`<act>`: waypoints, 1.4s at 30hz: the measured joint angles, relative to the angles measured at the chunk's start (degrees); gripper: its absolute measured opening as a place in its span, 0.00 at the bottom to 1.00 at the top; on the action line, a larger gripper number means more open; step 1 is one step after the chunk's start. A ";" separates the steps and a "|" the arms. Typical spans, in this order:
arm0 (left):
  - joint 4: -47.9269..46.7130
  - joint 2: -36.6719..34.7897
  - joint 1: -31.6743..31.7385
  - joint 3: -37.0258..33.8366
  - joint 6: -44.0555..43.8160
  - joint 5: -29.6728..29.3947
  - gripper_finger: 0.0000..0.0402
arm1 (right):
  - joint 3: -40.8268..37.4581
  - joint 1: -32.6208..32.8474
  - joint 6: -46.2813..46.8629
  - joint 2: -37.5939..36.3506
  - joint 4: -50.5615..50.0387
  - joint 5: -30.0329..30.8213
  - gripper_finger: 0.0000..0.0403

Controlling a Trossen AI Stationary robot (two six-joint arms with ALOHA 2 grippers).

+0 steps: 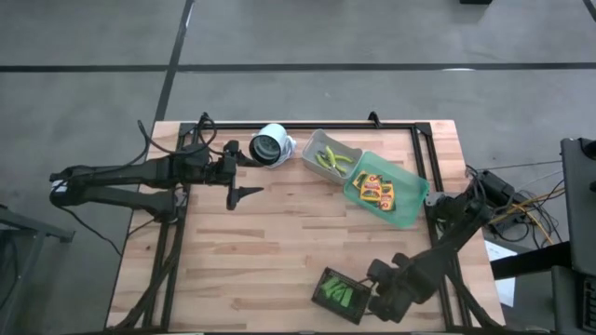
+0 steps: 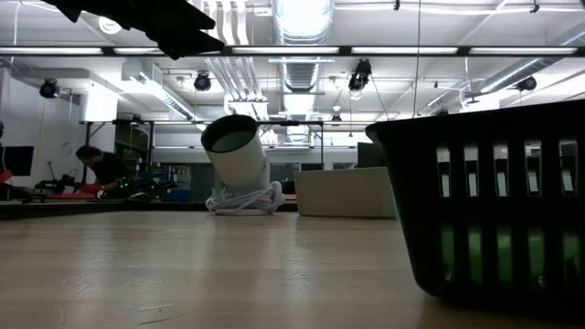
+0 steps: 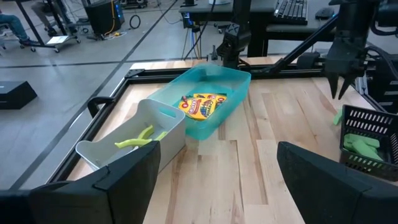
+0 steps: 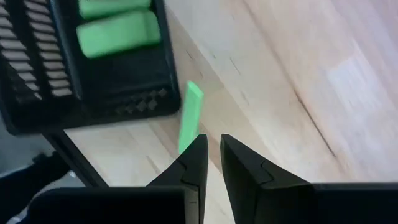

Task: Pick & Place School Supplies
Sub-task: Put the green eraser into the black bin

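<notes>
My right gripper [image 4: 210, 163] hangs at the table's near edge, jaws almost together and holding nothing, beside the dark tray [image 1: 337, 293]. One green block [image 4: 189, 117] lies on the wood just outside the tray wall; others lie inside. To grasp it I should spread the jaws first, clear of that wall. Open boards stretch left. Farther off, my left gripper [image 3: 214, 165] waits, jaws wide apart, before the grey bin [image 3: 134, 140] and the green bin [image 3: 208, 102] with yellow packs [image 3: 202, 106].
</notes>
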 joint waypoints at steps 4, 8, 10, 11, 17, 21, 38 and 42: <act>0.01 0.00 0.00 0.01 0.00 0.00 0.82 | -0.02 2.50 2.68 0.02 -0.78 2.11 0.14; 0.00 0.01 0.00 0.02 -0.01 -0.01 0.82 | -0.81 5.95 3.87 0.02 -0.59 9.87 0.19; 0.00 0.00 0.00 0.01 0.00 0.00 0.82 | -1.61 7.85 3.91 0.02 -0.54 13.44 0.21; 0.00 -0.01 0.00 0.00 0.00 -0.01 0.82 | -2.07 8.72 3.98 0.02 -0.16 14.64 0.22; 0.00 0.01 0.00 0.02 -0.01 0.01 0.82 | -4.49 12.05 6.46 0.04 3.93 21.83 0.27; 0.00 -0.01 0.00 0.00 0.01 -0.01 0.82 | -6.63 12.76 6.30 0.04 10.70 25.57 0.29; 0.00 0.00 0.00 0.00 0.00 0.00 0.82 | -13.80 14.57 3.93 1.17 26.41 27.43 0.33; 0.00 0.01 0.00 0.00 0.00 -0.01 0.82 | -13.98 14.55 5.38 2.83 27.10 27.56 0.32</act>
